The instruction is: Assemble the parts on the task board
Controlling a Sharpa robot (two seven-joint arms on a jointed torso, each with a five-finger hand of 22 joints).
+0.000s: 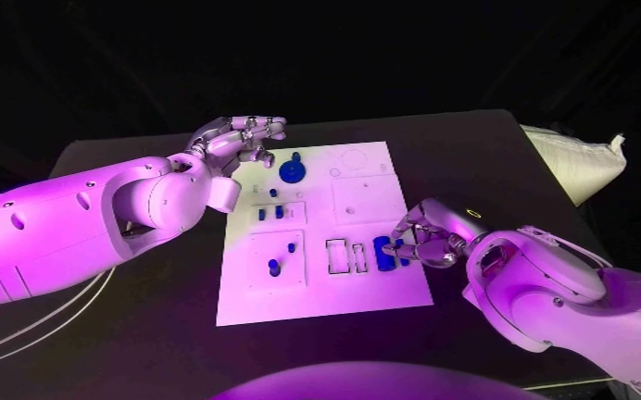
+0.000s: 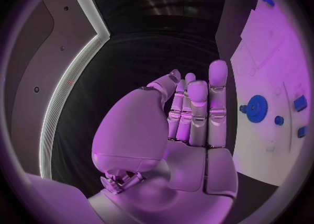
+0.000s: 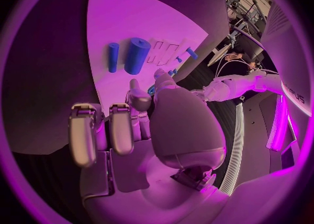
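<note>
The white task board (image 1: 341,293) lies mid-table. On it sit a blue gear (image 1: 293,173) at its far left, several small blue parts such as one (image 1: 274,268) in the left half, and two blue cylinders (image 1: 384,254) near the right edge. My left hand (image 1: 244,143) hovers off the board's far left corner, fingers straight and side by side, holding nothing; the left wrist view shows the gear (image 2: 256,108) beyond it. My right hand (image 1: 422,233) hangs at the board's right edge, just over the cylinders (image 3: 136,55). A speck of blue (image 3: 152,89) shows between its thumb and a fingertip; whether it is pinched is unclear.
Rectangular empty slots (image 1: 347,255) lie beside the cylinders, and round outlines (image 1: 354,159) mark the far right part of the board. A pale bag (image 1: 581,164) rests at the table's right edge. White cables (image 1: 54,317) run along the near left.
</note>
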